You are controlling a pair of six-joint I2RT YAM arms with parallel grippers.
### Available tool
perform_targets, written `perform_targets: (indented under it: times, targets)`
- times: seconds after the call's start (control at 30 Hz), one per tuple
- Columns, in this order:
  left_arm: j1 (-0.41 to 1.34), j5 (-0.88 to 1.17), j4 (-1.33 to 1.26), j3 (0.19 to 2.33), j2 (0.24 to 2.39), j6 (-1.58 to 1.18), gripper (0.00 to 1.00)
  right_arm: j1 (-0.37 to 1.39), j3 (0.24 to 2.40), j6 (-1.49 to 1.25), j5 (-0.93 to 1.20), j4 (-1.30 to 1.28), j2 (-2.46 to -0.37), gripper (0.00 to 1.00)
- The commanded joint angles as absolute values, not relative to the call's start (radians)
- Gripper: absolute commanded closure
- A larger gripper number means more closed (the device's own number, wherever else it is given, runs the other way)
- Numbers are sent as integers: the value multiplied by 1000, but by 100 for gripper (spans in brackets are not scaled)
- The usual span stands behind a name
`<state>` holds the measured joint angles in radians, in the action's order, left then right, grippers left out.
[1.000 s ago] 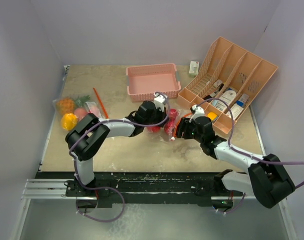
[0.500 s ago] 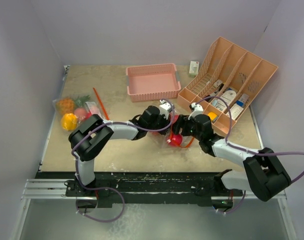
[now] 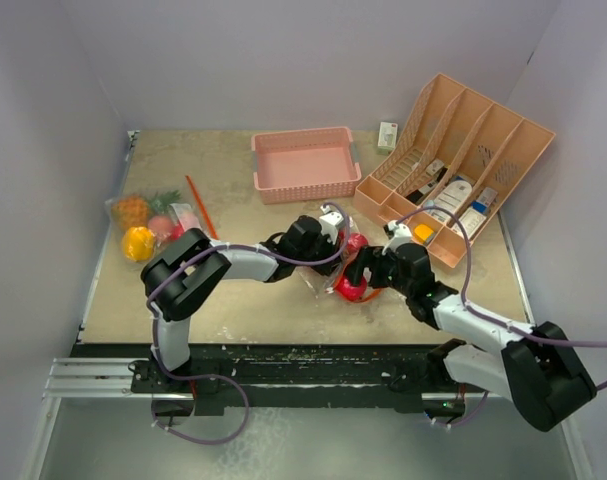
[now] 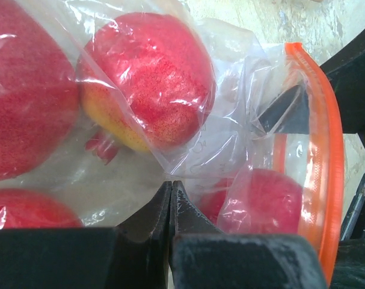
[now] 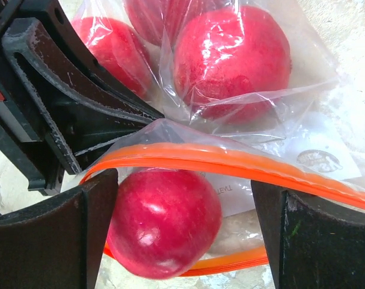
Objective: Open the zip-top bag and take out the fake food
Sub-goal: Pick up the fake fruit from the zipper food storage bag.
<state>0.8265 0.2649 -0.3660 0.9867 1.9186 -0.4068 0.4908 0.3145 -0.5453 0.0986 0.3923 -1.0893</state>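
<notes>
Pinching a fold of crinkled clear film, the left fingers (image 4: 149, 226) are clenched on the bag (image 4: 230, 132), which lies on the speckled desk (image 3: 263, 305) just in front of the pink lattice basket (image 3: 305, 163). Round, glossy red fruits (image 4: 152, 78) bulge inside it. The right fingers (image 5: 95, 229) are spread wide — released — straddling one smooth red ball (image 5: 164, 220) at the bag's mouth, under the arched orange zip (image 5: 230, 161).
</notes>
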Motion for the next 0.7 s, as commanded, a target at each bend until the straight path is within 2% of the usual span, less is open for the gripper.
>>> perform_targets:
  times: [0.0,0.3,0.57,0.63,0.67]
  targets:
    - [824,272,-322,1002,1938,-409,100,497,337,-555,138,397,-1131,7]
    - [822,248,-307,1002,1931,-413,100,498,302,-618,234,501,-1205,7]
    - [812,248,-305,1004,1925,-410,100,497,293,-625,181,422,-1115,40]
    - [807,248,-305,1003,1923,-410,100,497,305,-622,161,379,-1090,44]
    - [806,248,-305,1000,1921,-409,100,498,311,-617,156,359,-1078,44]
